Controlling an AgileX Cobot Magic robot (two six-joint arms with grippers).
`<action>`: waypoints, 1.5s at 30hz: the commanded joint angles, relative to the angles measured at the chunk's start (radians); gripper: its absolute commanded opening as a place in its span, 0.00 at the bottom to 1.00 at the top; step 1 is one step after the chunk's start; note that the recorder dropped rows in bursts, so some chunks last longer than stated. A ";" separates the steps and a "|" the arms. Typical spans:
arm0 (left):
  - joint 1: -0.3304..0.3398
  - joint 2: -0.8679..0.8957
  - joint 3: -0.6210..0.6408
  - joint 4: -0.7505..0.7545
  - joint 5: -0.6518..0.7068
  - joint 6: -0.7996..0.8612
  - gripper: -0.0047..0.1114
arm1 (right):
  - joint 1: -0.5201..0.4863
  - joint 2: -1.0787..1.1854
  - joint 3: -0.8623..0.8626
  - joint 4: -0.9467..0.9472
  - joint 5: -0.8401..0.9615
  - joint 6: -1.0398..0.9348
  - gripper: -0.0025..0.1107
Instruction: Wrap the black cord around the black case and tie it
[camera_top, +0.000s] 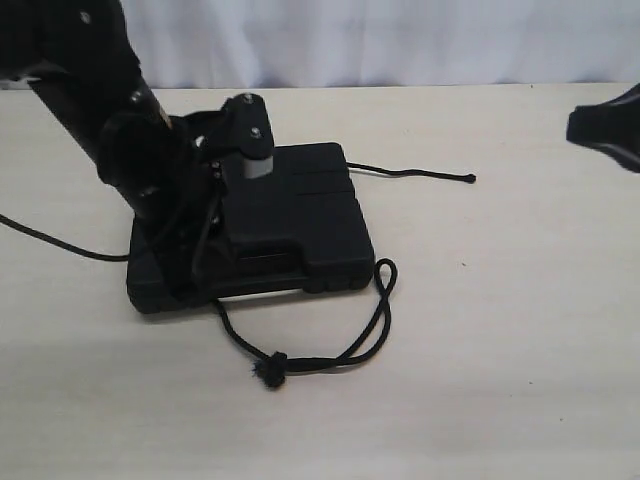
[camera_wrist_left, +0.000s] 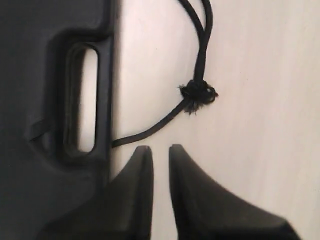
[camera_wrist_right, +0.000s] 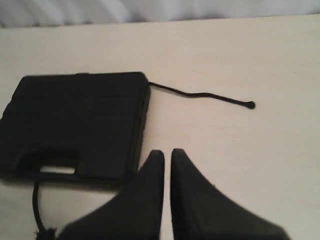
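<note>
Beside the black case (camera_wrist_left: 25, 50), near the black cord (camera_wrist_left: 198, 93) knot, the left gripper (camera_wrist_left: 160, 148): clenched or released, I can't tell. The right gripper (camera_wrist_right: 167, 151) is slightly open, empty.

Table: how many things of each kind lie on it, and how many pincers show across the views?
Case: 1
Cord: 1
Pincers: 2, the left pincer and the right pincer
Total: 4
</note>
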 joint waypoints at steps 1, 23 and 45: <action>-0.037 0.071 -0.009 -0.024 -0.081 0.035 0.33 | 0.096 0.040 -0.007 0.006 0.007 -0.092 0.06; -0.060 0.275 -0.009 0.079 -0.417 0.035 0.46 | 0.147 0.082 -0.002 -0.027 -0.033 -0.097 0.06; -0.060 0.089 -0.011 0.174 -0.389 0.035 0.04 | 0.147 0.082 -0.002 -0.025 -0.035 -0.097 0.06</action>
